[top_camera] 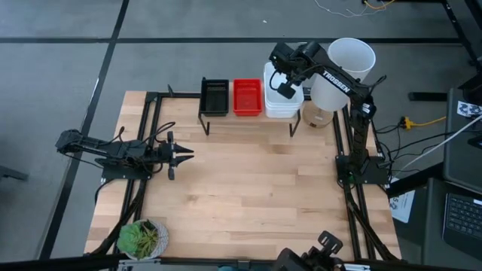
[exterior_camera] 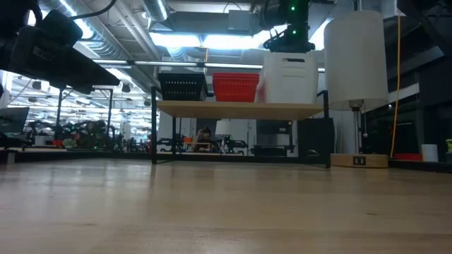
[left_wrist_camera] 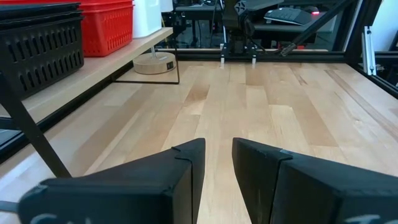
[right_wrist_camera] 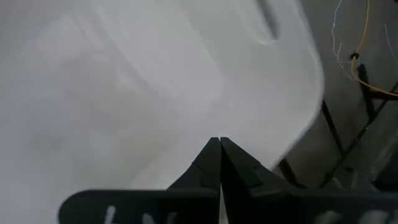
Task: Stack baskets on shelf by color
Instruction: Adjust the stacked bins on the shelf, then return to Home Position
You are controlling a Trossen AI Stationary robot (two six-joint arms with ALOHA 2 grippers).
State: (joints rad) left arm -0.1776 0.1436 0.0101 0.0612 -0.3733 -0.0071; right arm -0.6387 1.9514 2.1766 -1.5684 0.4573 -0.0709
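On the shelf [exterior_camera: 240, 109] at the table's far edge stand three stacks of baskets: black [top_camera: 215, 96], red [top_camera: 247, 96] and white [top_camera: 280, 104], the white one at the right end. My right gripper [right_wrist_camera: 216, 144] is shut and points steeply down over the inside of the top white basket [right_wrist_camera: 155, 81]. In the low view its dark body [exterior_camera: 289, 35] stands right on top of the white stack [exterior_camera: 289, 77]. My left gripper [left_wrist_camera: 217, 155] waits at the table's left side [top_camera: 184, 154], level and open, with nothing between its fingers. My right gripper comes at the top white basket [exterior_camera: 289, 60] from above, slanting down, fingers shut. The fingertips are over the basket's inside, near one rim [right_wrist_camera: 308, 93]. Whether they touch it, I cannot tell.
A tall white cylinder [top_camera: 350, 64] on a round wooden foot [top_camera: 320, 117] stands just right of the shelf, close to my right arm. A potted plant [top_camera: 141, 237] sits at the near left corner. Black frame rails run along both table sides.
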